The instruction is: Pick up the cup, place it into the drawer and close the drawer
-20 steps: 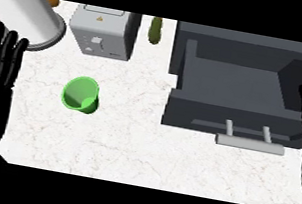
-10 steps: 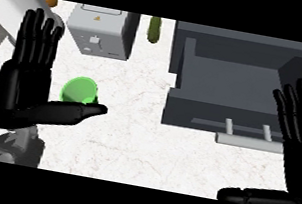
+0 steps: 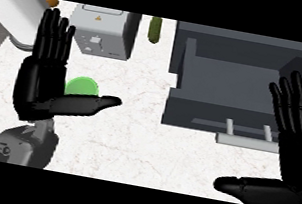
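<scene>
The cup (image 3: 79,86) lies on the desk (image 3: 147,139), left of centre, mostly hidden behind the left hand (image 3: 46,83); only a green part shows between the palm and the thumb, so its long axis cannot be told. The left hand is spread wide, fingers straight and thumb out, holding nothing; the cup sits just to its right, in the crook above the thumb, though whether they touch is unclear. The right hand (image 3: 295,150) is likewise flat and empty, well apart from the cup, beside the drawer (image 3: 225,81); the drawer stands open to the cup's right, handle (image 3: 250,131) toward the robot. The left hand is plainly nearer, so the grasp looks to be its job; the cup is not yet held.
</scene>
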Controlling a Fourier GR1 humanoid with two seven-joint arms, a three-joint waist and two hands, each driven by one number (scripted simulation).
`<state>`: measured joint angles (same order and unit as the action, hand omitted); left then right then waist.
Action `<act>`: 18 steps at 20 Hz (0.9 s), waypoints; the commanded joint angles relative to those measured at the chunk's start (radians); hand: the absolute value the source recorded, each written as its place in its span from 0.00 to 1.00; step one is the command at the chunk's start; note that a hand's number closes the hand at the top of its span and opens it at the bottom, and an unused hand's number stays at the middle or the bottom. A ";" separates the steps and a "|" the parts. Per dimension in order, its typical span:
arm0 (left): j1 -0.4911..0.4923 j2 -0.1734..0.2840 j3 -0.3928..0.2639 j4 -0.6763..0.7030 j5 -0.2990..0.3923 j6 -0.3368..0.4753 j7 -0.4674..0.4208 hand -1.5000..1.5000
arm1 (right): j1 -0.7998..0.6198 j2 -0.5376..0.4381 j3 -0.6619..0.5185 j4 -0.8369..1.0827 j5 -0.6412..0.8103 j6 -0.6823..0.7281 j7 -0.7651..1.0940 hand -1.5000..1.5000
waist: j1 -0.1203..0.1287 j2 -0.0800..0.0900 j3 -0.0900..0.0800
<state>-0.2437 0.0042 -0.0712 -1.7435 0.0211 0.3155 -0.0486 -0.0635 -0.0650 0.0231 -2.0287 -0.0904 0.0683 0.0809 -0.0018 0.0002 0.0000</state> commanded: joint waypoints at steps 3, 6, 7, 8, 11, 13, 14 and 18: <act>-0.001 0.011 0.029 -0.007 0.002 -0.002 0.043 0.00 | 0.053 -0.018 -0.020 -0.082 -0.033 0.035 0.027 0.00 | -0.001 -0.001 0.000; 0.030 -0.003 0.022 0.036 0.013 -0.002 -0.015 0.00 | 0.000 -0.021 -0.052 0.026 -0.032 0.046 -0.031 0.00 | 0.001 0.000 0.000; 0.008 0.002 0.020 -0.002 -0.003 0.010 0.040 0.00 | -0.007 0.000 -0.028 -0.012 -0.010 0.007 0.024 0.00 | 0.001 -0.001 0.000; -0.001 -0.004 0.027 0.025 -0.014 0.031 0.026 0.00 | 0.011 -0.002 -0.039 -0.021 -0.040 0.029 -0.006 0.00 | 0.000 -0.001 0.000; 0.064 0.016 0.042 0.030 0.031 -0.011 -0.010 0.00 | -0.086 -0.039 -0.081 -0.008 -0.055 0.017 0.077 0.00 | 0.003 -0.001 0.000; 0.093 -0.004 0.035 0.084 0.031 -0.005 -0.075 0.00 | -0.018 -0.008 -0.043 -0.069 -0.033 0.002 0.071 0.00 | 0.000 -0.001 0.000; 0.091 0.016 0.054 0.050 0.034 0.000 -0.024 0.00 | -0.039 0.033 0.027 -0.050 0.033 -0.042 0.090 0.00 | 0.003 -0.001 0.000; 0.071 -0.004 0.032 0.121 0.034 0.039 -0.038 0.00 | -0.019 -0.043 -0.079 -0.099 -0.085 0.034 0.126 0.00 | -0.002 -0.001 0.000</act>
<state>-0.1713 0.0071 -0.0446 -1.6731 0.0410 0.3388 -0.0664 -0.1021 -0.0810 -0.0279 -2.0576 -0.1233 0.0800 0.1400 -0.0008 -0.0002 -0.0001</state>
